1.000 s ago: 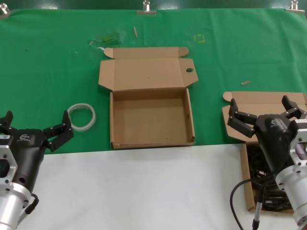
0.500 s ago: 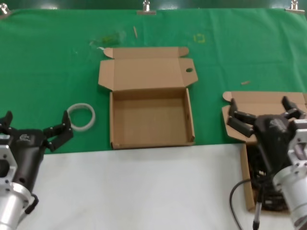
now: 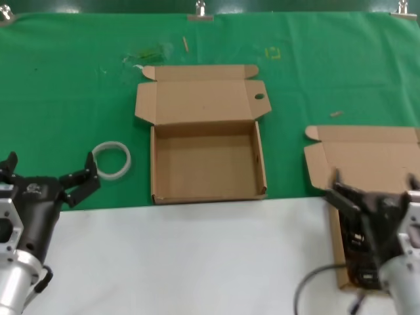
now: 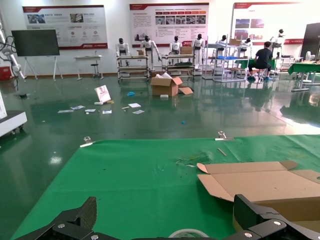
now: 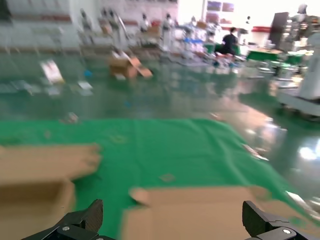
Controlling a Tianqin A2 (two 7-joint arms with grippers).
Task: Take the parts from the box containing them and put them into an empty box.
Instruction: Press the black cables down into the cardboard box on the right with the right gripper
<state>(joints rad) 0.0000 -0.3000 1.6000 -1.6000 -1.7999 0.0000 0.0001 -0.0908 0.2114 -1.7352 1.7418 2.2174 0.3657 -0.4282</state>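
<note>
The empty box (image 3: 207, 164) lies open at the table's middle, with a round hole in its lid's side flap. The box containing the parts (image 3: 367, 154) lies open at the right edge, its plain lid flat on the green cloth. The black cables (image 3: 356, 262) show in its tray, partly hidden by my right arm. My right gripper (image 3: 375, 187) is open and empty, low over that tray's far edge. In the right wrist view its open gripper (image 5: 174, 215) faces the lid (image 5: 200, 210). My left gripper (image 3: 49, 167) is open and parked at the left.
A white tape ring (image 3: 110, 159) lies on the green cloth just beyond my left gripper, and also shows in the left wrist view (image 4: 189, 233). Small scraps lie on the cloth at the back. White table surface runs along the near side.
My right gripper has dropped lower and drawn back toward the near side over the cable box, uncovering most of its lid. The left arm has not moved.
</note>
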